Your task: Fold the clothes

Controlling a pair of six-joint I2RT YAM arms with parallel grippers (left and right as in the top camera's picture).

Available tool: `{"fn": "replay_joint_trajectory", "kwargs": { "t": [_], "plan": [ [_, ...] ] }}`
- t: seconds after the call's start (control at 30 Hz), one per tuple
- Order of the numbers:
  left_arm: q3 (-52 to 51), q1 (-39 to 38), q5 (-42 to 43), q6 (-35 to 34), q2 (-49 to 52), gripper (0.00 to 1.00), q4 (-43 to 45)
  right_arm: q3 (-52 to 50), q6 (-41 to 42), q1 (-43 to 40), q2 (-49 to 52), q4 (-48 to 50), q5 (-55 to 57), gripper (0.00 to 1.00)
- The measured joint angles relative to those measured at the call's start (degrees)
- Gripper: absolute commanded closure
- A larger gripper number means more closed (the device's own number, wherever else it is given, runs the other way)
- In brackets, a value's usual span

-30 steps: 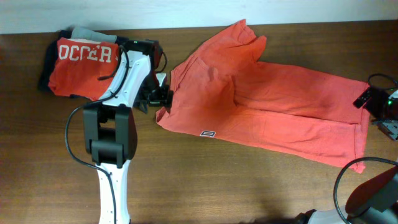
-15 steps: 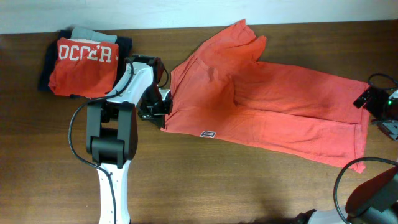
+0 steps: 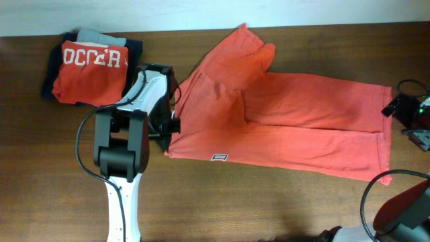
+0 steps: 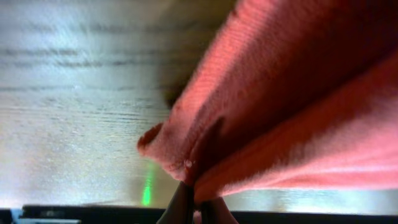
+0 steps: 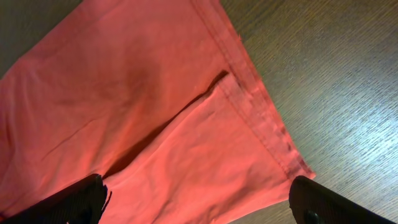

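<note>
Okay, your left gripper (image 4: 194, 200) is clamped tight on the left edge of the T-shirt (image 3: 289, 128). It lies spread across the table (image 3: 255, 202), centre to right. Your right gripper (image 5: 199, 202) hangs with jaws wide over its right hem corner, gripping nothing. Folded pile (image 3: 91, 67) sits back left.

item: T-shirt (image 3: 302, 128) | look: coral-red, heathered | pose: spread lengthwise, wrinkled, partly doubled over | place: table (image 3: 222, 208) middle to right | sleeve (image 3: 248, 50) toward far edge | hem label (image 3: 219, 157) near left corner
</note>
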Motion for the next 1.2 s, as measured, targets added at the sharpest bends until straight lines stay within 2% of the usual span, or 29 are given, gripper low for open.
{"fn": "replay_joint_trajectory", "kwargs": {
  "t": [0.1,0.17,0.27,0.47,0.7,0.77,0.83,0.9,0.93,1.03,1.2],
  "plan": [
    [-2.67,-0.42,-0.57,-0.85,0.00,1.00,0.26,0.00,-0.02,0.00,0.00,0.00,0.00,0.01],
    [-3.89,-0.70,-0.94,-1.14,0.00,0.92,0.28,0.00,-0.02,0.00,0.00,0.00,0.00,0.01],
    [-3.89,-0.92,-1.14,-1.73,-0.07,0.89,0.20,0.00,-0.04,0.00,0.00,0.00,0.00,0.01],
    [-3.89,-0.92,-1.36,-2.54,-0.55,0.74,-0.68,0.00,-0.02,0.00,0.00,0.00,0.00,0.01],
    [1.07,-0.92,-1.53,-2.64,-4.31,0.71,-2.56,0.00,-0.04,0.00,0.00,-0.02,0.00,0.01],
    [5.40,-0.90,-1.57,-2.58,-4.55,0.63,-3.37,0.00,-0.04,0.00,0.00,-0.02,0.00,0.01],
    [10.08,-0.92,-1.77,-2.51,-4.59,0.37,-3.78,0.00,-0.04,0.00,0.00,-0.02,0.00,0.01],
    [14.84,-0.92,-1.81,-2.14,-4.59,0.21,-3.69,0.00,-0.02,0.00,0.00,-0.02,0.00,0.01],
    [17.05,-0.92,-1.75,-1.64,-4.61,0.18,-2.86,0.02,0.00,-0.02,0.00,-0.02,0.00,0.01],
    [23.67,-0.90,-0.42,0.52,-4.72,0.17,2.14,0.02,-0.04,0.00,0.00,-0.02,0.00,0.01],
    [29.70,-0.92,2.47,2.86,-5.03,0.17,15.78,0.02,-0.02,-0.02,0.00,0.00,0.02,0.01]
  ]
}}
